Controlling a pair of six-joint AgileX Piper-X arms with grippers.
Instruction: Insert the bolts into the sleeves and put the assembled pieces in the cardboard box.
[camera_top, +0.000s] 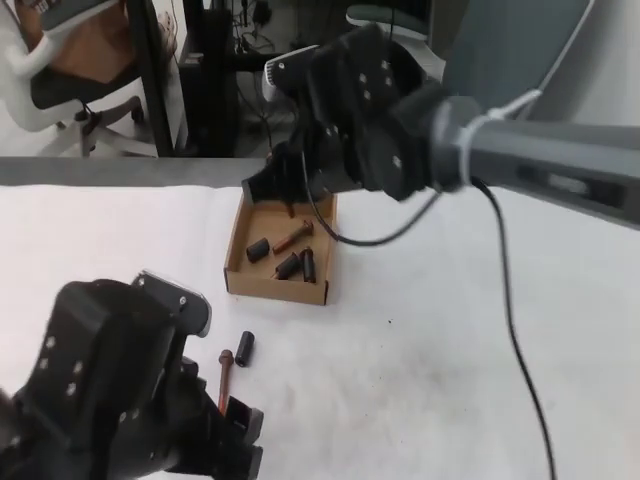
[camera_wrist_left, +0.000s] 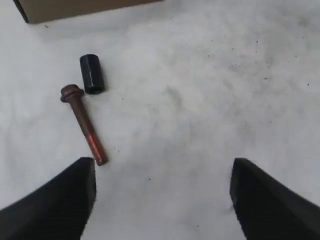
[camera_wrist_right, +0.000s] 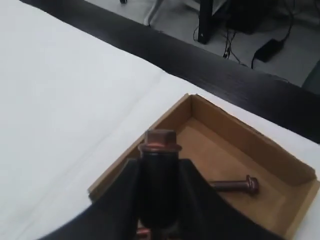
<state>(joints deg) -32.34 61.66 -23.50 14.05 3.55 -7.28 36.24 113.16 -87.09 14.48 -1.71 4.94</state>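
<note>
My right gripper (camera_wrist_right: 159, 200) is shut on a black sleeve with a copper bolt through it (camera_wrist_right: 159, 165), held above the far end of the cardboard box (camera_wrist_right: 227, 130). In the high view that gripper (camera_top: 275, 190) hangs over the box's far end (camera_top: 238, 240). Inside the box lie a copper bolt (camera_top: 293, 236) and black sleeved pieces (camera_top: 290, 265). My left gripper (camera_wrist_left: 162, 200) is open just above the white bench, close to a loose copper bolt (camera_wrist_left: 84, 125) and a loose black sleeve (camera_wrist_left: 91, 74). The same bolt (camera_top: 225, 375) and sleeve (camera_top: 245, 348) lie in front of the box.
White cloth covers the bench, with open room to the right of the box. A dark strip (camera_top: 120, 172) marks the bench's far edge. Office chairs (camera_top: 70, 70) and cables stand on the floor beyond it.
</note>
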